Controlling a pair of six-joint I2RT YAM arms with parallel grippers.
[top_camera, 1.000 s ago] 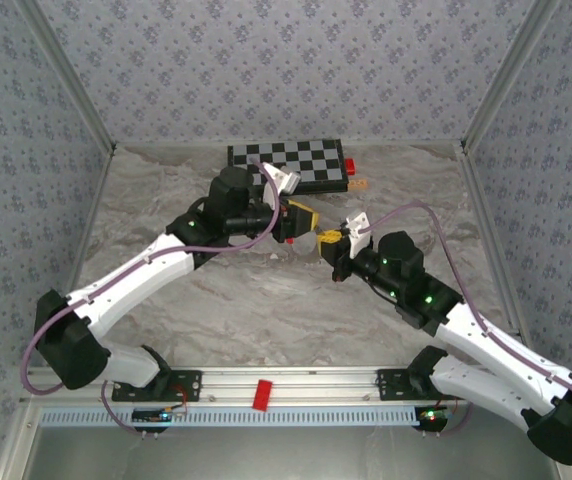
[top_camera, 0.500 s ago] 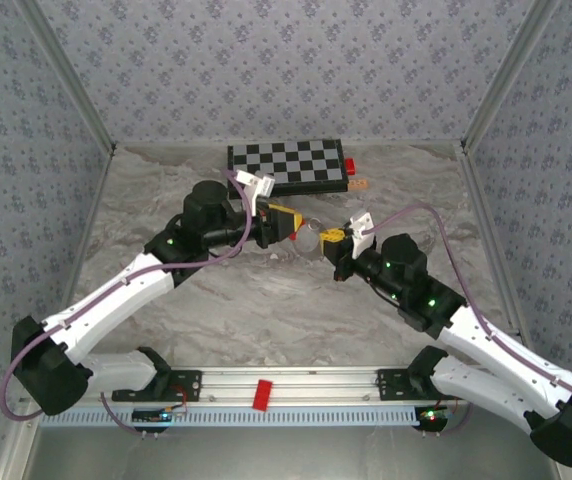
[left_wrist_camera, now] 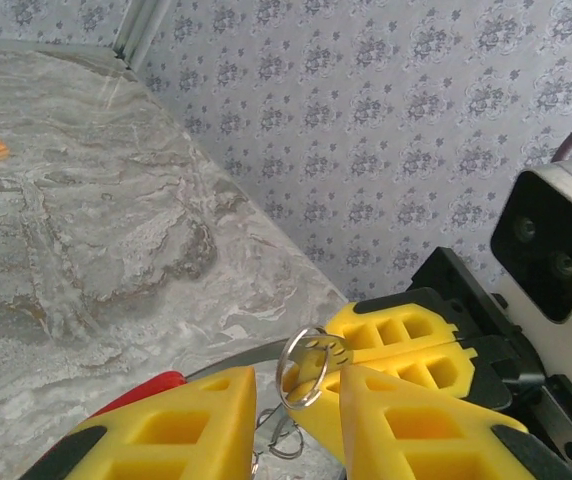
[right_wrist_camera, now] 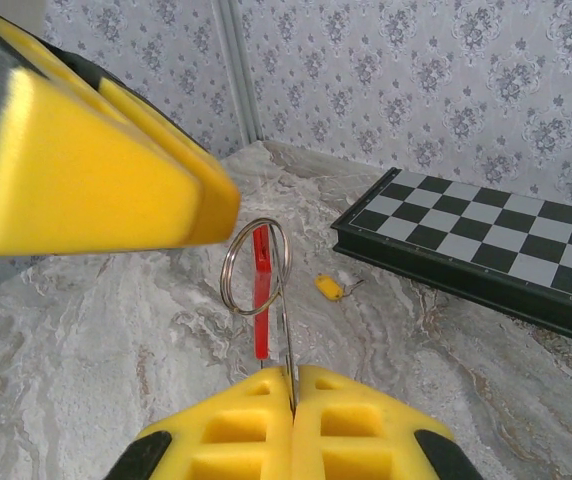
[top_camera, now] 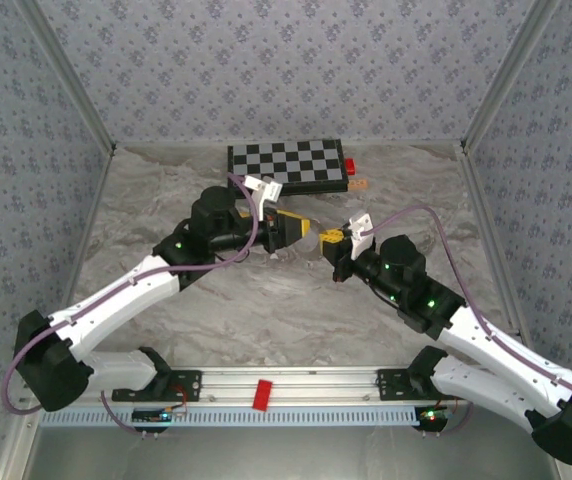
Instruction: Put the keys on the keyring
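Note:
My right gripper [right_wrist_camera: 293,375] is shut on the keyring [right_wrist_camera: 284,320], seen as a thin metal strip standing edge-on. A round steel ring [right_wrist_camera: 228,270] sits at its top and a red section [right_wrist_camera: 261,300] runs just behind it. My left gripper [left_wrist_camera: 294,385] faces it with its yellow fingers apart, and the steel ring [left_wrist_camera: 288,385] stands in the gap without touching either pad. The red section [left_wrist_camera: 151,388] shows beside the left finger. A tiny yellow key [right_wrist_camera: 329,288] lies on the table beyond. From above, the left gripper [top_camera: 304,226] and right gripper [top_camera: 328,240] meet tip to tip.
The chessboard [top_camera: 288,165] lies at the back of the marble table [top_camera: 266,300], with a red piece [top_camera: 350,166] and a small tan piece [top_camera: 359,184] at its right end. Patterned walls close in three sides. A little wire loop [left_wrist_camera: 286,440] shows low between the left fingers.
The left arm drew its gripper back to the left, then brought it right again, up to the right gripper's tip. The right arm has barely moved and keeps its hold.

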